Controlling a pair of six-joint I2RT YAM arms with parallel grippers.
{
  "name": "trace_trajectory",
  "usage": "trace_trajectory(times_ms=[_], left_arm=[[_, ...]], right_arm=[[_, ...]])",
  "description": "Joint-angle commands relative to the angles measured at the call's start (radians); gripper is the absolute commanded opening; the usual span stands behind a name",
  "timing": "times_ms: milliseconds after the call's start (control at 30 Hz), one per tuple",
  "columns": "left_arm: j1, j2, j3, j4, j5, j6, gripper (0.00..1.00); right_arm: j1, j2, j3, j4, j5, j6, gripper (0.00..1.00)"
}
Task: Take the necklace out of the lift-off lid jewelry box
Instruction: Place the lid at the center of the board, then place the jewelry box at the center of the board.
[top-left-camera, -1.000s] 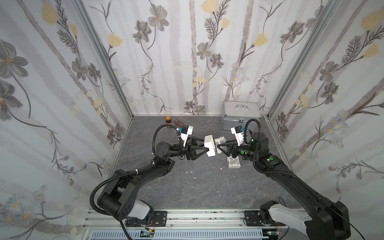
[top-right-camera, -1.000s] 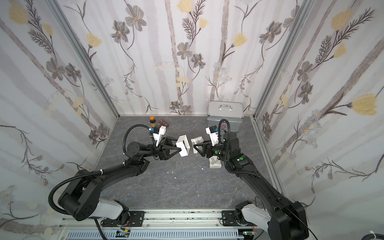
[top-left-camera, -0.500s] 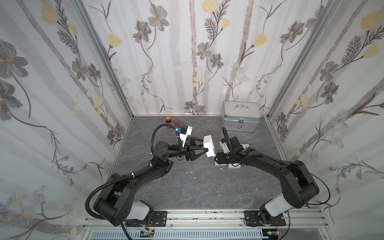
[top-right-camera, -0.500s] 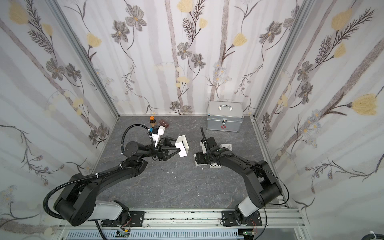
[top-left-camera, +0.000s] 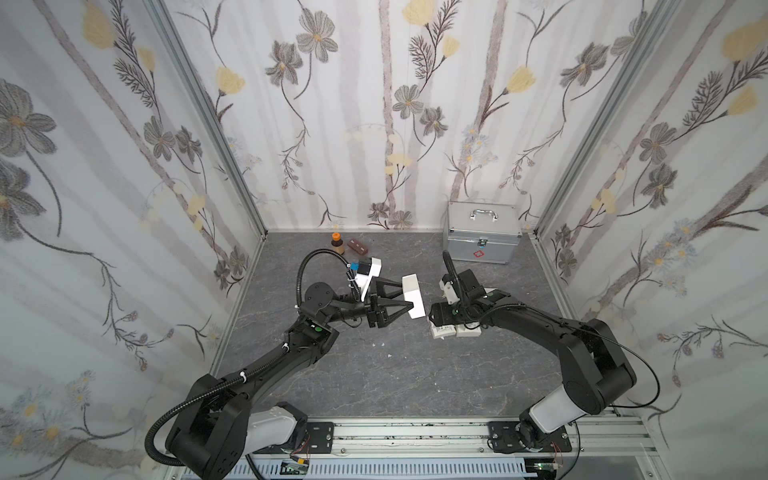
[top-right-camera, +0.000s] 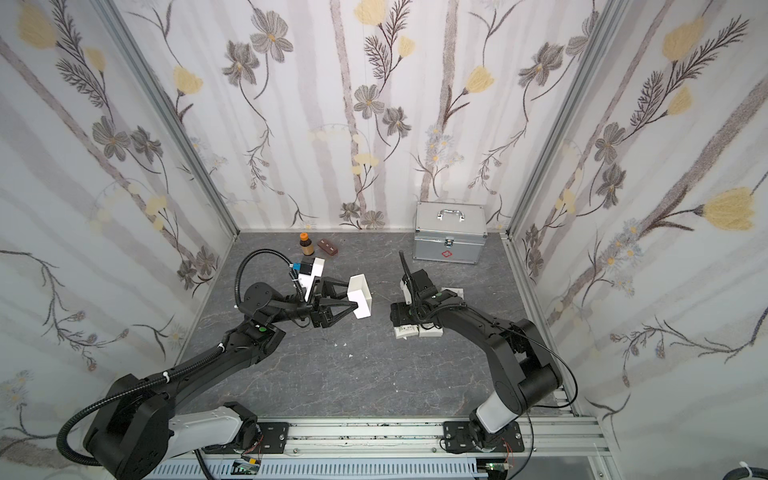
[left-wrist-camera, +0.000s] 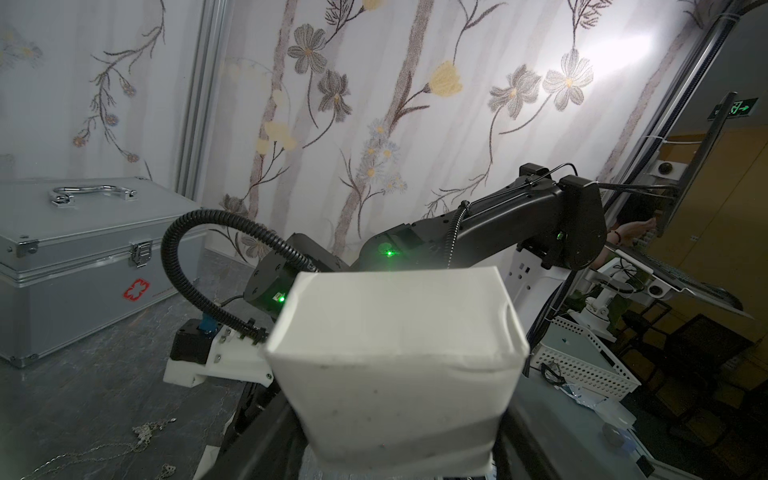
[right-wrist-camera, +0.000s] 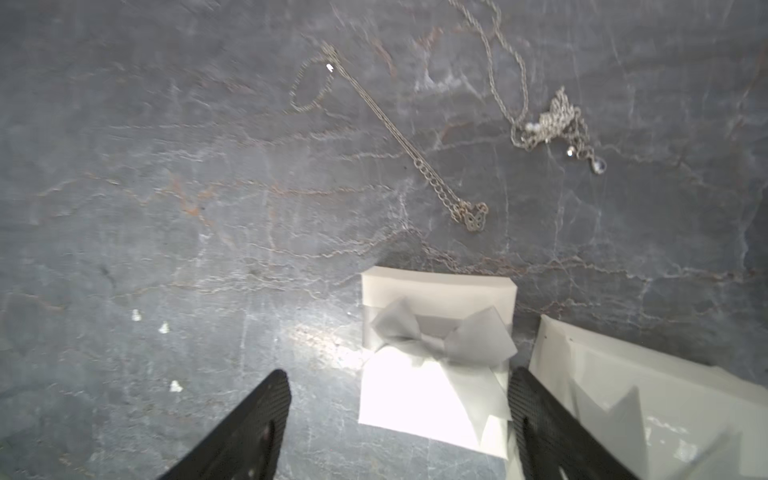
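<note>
Hovering clear of the grey surface (top-left-camera: 374, 386), the white jewelry box (top-left-camera: 415, 297) is seen clamped between the jaws of the left gripper (top-right-camera: 352, 296). It is tipped on its side, with its open side apparently turned away from that arm and its lid already off. In the left wrist view only its closed white underside is presented. The right gripper (right-wrist-camera: 397, 382) is lowered close to the surface with its jaws spread and nothing grasped. The lid (right-wrist-camera: 436, 365), white with a grey bow, lies flat between the fingers (right-wrist-camera: 257, 424); one finger is just beside its edge, the other apart from it. A second white piece (right-wrist-camera: 623, 395) is noted just beyond that nearer finger. The necklace (right-wrist-camera: 395, 137) is recorded outside the box, loose on the bare surface near the lid but not touching it. It is a fine silvery chain run out nearly straight, ending in a small butterfly-shaped charm (right-wrist-camera: 476, 218). A bunched stretch of chain (right-wrist-camera: 548, 120) with a drop stone lies beside it; whether the two are joined cannot be told. In both top views the chain is too fine to be made out. A metal case (top-left-camera: 482, 241) and a small bottle (top-left-camera: 337, 244) stand by the back wall, well apart from both grippers.
</note>
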Motion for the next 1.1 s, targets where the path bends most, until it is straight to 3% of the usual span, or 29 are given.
trace_trajectory(times_ms=[0,200,400,500,700,1067], left_arm=[[0.001,-0.008,-0.002,-0.038,-0.012,0.039,0.67],[0.001,-0.006,0.006,-0.037,-0.003,0.035,0.67],[0.001,-0.006,0.013,-0.036,0.038,0.032,0.68],[0.001,-0.004,0.021,-0.034,0.054,0.027,0.68],[0.001,0.006,0.04,-0.024,0.103,0.005,0.68],[0.001,0.017,0.035,0.037,0.13,-0.042,0.69]], right_arm=[[-0.013,-0.073,-0.006,0.101,-0.179,-0.06,0.73],[-0.025,-0.303,-0.067,0.354,-0.532,-0.05,0.54],[-0.045,-0.42,-0.182,0.729,-0.758,0.119,0.36],[-0.046,-0.415,-0.193,0.795,-0.81,0.153,0.31],[-0.044,-0.397,-0.213,0.932,-0.885,0.226,0.29],[-0.03,-0.364,-0.178,0.854,-0.875,0.169,0.24]])
